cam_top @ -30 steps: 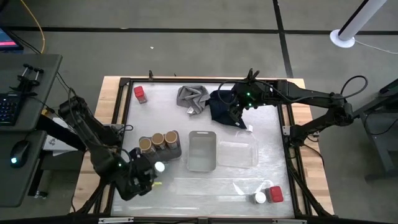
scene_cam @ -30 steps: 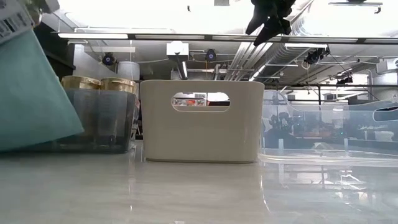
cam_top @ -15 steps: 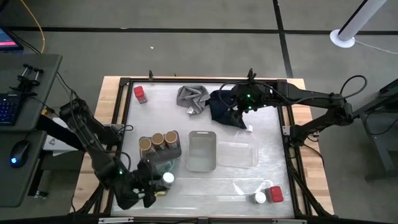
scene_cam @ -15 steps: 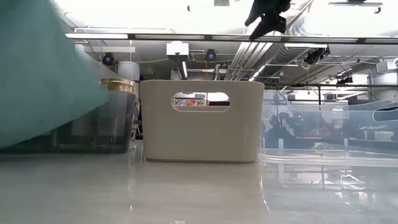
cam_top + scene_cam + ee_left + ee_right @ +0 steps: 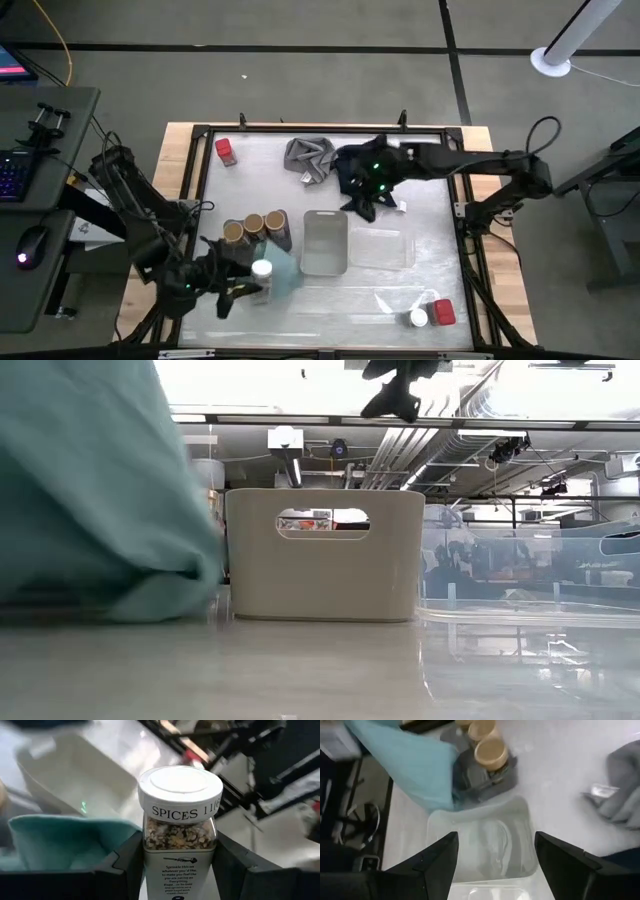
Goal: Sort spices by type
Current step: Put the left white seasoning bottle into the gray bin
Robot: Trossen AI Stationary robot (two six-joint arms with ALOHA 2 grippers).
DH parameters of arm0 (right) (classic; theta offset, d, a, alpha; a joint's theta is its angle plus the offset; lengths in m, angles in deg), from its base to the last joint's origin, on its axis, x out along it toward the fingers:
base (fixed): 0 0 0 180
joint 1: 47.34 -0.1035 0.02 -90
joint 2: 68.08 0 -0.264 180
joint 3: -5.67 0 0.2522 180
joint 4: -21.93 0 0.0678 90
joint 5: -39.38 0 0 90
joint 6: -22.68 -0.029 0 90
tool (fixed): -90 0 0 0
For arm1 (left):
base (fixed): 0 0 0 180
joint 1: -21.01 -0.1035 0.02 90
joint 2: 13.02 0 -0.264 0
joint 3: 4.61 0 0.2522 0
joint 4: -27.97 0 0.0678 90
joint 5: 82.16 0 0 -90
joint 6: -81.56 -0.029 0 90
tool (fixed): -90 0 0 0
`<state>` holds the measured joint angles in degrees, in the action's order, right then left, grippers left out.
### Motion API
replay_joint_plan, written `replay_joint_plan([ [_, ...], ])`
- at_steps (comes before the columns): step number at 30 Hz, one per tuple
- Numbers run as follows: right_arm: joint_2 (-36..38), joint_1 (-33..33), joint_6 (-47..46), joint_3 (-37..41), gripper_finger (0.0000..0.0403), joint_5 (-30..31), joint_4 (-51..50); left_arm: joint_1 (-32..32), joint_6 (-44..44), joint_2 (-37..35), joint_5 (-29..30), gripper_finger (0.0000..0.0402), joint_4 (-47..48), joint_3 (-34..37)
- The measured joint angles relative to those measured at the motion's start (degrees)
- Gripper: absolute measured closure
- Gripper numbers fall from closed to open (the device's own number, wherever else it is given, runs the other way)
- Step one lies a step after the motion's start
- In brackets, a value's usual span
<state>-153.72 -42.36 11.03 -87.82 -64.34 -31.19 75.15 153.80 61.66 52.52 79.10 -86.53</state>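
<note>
Since the earlier frames, the left gripper [image 5: 243, 278] had lifted its white-topped jar [image 5: 261, 268] higher over the near part of the table, and the teal cloth [image 5: 283, 272] had come with it, now spread just right of the jar and filling the left of the low view [image 5: 95, 490]. The right gripper [image 5: 363, 205] had moved from above the navy cloth [image 5: 350, 165] toward the middle of the table.

From the left wrist, the jar [image 5: 180, 827] stood upright between the two dark fingers [image 5: 122, 870], clamped on both sides, its label reading "SPICES". The teal cloth [image 5: 60, 842] lay beside it.

The right gripper hung above the table just beyond the beige bin [image 5: 324, 242], its fingers [image 5: 432, 862] spread wide and holding nothing. Below it the right wrist view showed the beige bin [image 5: 485, 845] and a tan-topped jar [image 5: 490, 751] in the dark tray [image 5: 485, 782].

Three tan-topped jars [image 5: 254, 226] sat in a row in that dark tray [image 5: 285, 237], left of the beige bin. A clear tray [image 5: 382, 248] lay right of the bin. One red jar [image 5: 225, 151] stood at the far left corner. Another red jar [image 5: 444, 313] and a second white-topped jar [image 5: 418, 318] stood together at the near right. A grey cloth [image 5: 309, 157] lay at the far side, left of the navy cloth.
</note>
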Motion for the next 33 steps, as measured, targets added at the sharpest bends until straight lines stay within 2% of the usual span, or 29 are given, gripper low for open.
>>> replay_joint_plan([
  [5, -4.3, -2.4, 1.4, 0.0, 0.0144, 0.0, 3.3, 5.6, 9.6, 0.0, -1.9, 0.0244, -0.4, 0.0],
  [10, -7.4, -4.2, 2.9, 0.0, 0.0144, -1.5, 10.2, 8.5, 12.4, 0.0, 5.7, 0.0243, 0.6, 0.0],
  [12, -7.9, -4.6, 2.5, 0.0, 0.0144, -4.1, 14.0, 7.2, 9.9, -0.1, 4.8, 0.0243, 3.1, 0.0],
  [14, -7.9, -4.9, 1.8, 0.0, 0.0144, -6.5, 18.0, 4.6, 7.4, 0.3, 0.8, 0.0243, 6.5, 0.0],
  [17, -7.9, -5.7, 3.3, 0.0, 0.0144, -7.3, 25.0, 0.8, 1.9, 0.7, -2.9, 0.0243, 9.9, 0.0],
  [22, -8.4, -8.0, 12.0, -0.1, 0.0144, -6.0, 34.1, -4.4, -10.9, 1.8, -4.3, 0.0243, 11.0, 0.0],
  [27, -11.0, -9.9, 11.9, -0.1, 0.0144, -5.8, 38.6, -8.4, -18.0, 2.5, -5.3, 0.0243, 10.6, 0.0],
  [33, -16.3, -11.4, 11.7, -0.1, 0.0144, -5.8, 49.0, -11.4, -24.2, 2.7, -6.8, 0.0243, 8.2, 0.0],
])
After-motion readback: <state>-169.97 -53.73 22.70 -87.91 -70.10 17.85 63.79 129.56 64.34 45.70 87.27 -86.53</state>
